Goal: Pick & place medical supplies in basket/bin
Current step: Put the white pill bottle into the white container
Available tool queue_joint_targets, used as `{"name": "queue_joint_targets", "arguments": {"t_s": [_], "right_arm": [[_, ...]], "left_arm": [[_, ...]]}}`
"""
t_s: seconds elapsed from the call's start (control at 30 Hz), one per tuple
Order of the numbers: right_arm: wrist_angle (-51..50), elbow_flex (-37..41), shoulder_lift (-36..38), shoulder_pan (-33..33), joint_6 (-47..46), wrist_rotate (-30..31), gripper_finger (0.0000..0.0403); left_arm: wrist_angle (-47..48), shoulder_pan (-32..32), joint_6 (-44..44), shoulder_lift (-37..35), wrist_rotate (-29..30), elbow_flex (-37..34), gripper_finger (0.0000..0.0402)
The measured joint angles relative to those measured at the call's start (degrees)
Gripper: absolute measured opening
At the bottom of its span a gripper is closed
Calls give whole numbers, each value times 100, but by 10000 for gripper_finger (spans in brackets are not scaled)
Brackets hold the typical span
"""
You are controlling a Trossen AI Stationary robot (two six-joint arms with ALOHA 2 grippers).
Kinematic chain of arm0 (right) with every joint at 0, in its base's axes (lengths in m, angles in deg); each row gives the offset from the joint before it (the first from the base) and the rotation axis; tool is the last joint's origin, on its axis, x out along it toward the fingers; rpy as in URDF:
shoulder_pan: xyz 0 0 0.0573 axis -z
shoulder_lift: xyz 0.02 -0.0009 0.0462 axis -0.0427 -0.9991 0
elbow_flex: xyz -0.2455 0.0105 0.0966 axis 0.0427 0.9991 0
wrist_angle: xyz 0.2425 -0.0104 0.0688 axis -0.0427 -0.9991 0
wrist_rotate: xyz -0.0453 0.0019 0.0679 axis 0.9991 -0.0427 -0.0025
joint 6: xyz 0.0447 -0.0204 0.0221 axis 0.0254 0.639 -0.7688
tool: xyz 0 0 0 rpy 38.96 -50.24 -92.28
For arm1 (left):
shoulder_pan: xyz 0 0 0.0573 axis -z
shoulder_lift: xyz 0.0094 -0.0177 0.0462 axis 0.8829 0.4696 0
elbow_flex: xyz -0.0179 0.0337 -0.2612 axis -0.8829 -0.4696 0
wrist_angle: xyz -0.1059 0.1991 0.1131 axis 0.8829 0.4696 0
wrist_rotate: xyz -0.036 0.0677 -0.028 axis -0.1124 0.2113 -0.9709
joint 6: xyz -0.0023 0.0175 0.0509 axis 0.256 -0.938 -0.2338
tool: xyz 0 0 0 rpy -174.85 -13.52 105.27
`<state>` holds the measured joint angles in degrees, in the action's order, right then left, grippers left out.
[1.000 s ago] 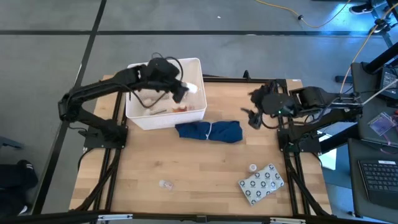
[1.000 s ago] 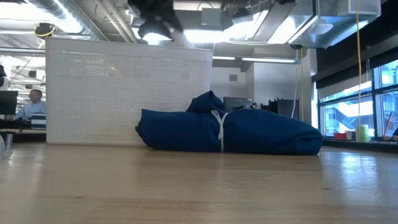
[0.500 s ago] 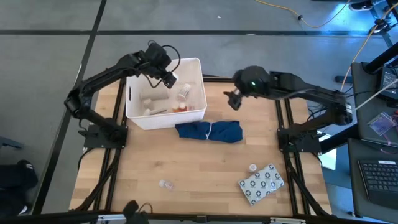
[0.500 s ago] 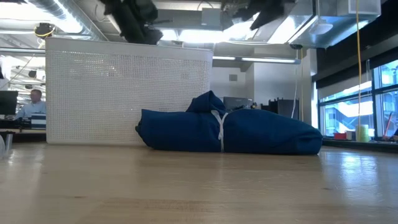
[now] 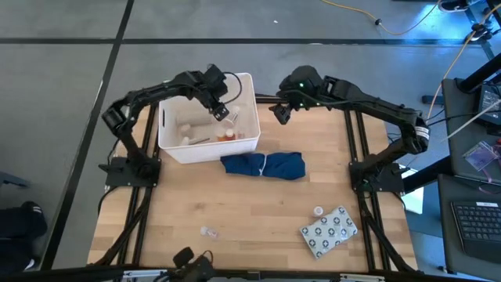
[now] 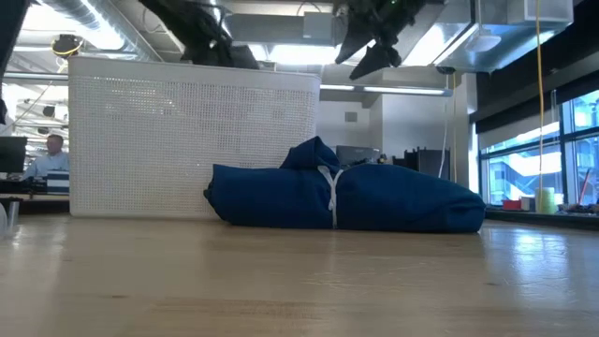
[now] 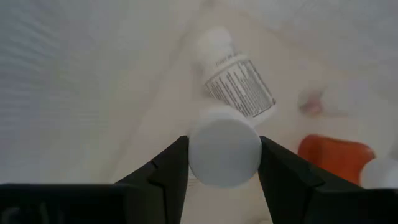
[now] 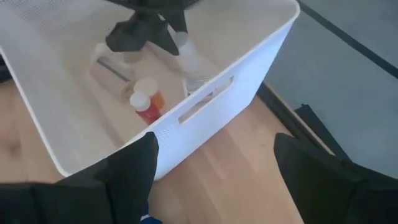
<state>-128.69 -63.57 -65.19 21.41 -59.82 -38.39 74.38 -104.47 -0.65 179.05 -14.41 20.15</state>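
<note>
Releasing the white roll (image 7: 224, 151) cleanly was, by my judgement, the step in hand: the left gripper (image 5: 220, 105) hung inside the white tub (image 5: 249, 117), its two dark fingers (image 7: 166, 171) closed on the roll's rounded end. To do it well, the drop called for a low release over a bare patch of the tub floor, with the fingers spread evenly so the roll fell straight rather than bouncing off the items below (a labelled white bottle (image 7: 239, 84) lay directly beneath it, and an orange pill bottle (image 7: 336, 155) just beside that).

The roll looked smooth, white and cylindrical, seen end-on, filling the gap between the fingers. The tub was a white rectangular bin with perforated walls and a slot handle (image 8: 205, 104), sitting at the far left part of the wooden table (image 5: 258, 211).

The right gripper (image 5: 279, 112) hovered just beside the tub's right wall, fingers spread wide and holding nothing. Still out on the table were a grey dotted blister pack (image 5: 329, 231), a small vial (image 5: 318, 211) near it, and another vial (image 5: 208, 232) well apart. A dark blue cloth (image 5: 262, 165) lay in front of the tub.
</note>
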Motion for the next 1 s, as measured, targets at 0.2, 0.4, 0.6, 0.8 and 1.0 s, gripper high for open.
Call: {"name": "queue_joint_targets", "arguments": {"t_s": [0.2,0.4,0.6,0.8,1.0], "right_arm": [[1,1,-41,-2,-119,-2,318],[-26,2,-41,-5,-144,-4,318],[-217,2,-41,-20,-144,-218,318],[-526,2,-41,-22,-150,-637,318],[-1025,4,183,-22,-454,-717,318]], "left_arm": [[-102,109,-110,466,346,0,161],[-300,129,-114,780,403,0,166],[-316,133,-100,859,393,0,172],[-331,158,-100,857,355,0,200],[-308,155,-11,665,361,0,220]]}}
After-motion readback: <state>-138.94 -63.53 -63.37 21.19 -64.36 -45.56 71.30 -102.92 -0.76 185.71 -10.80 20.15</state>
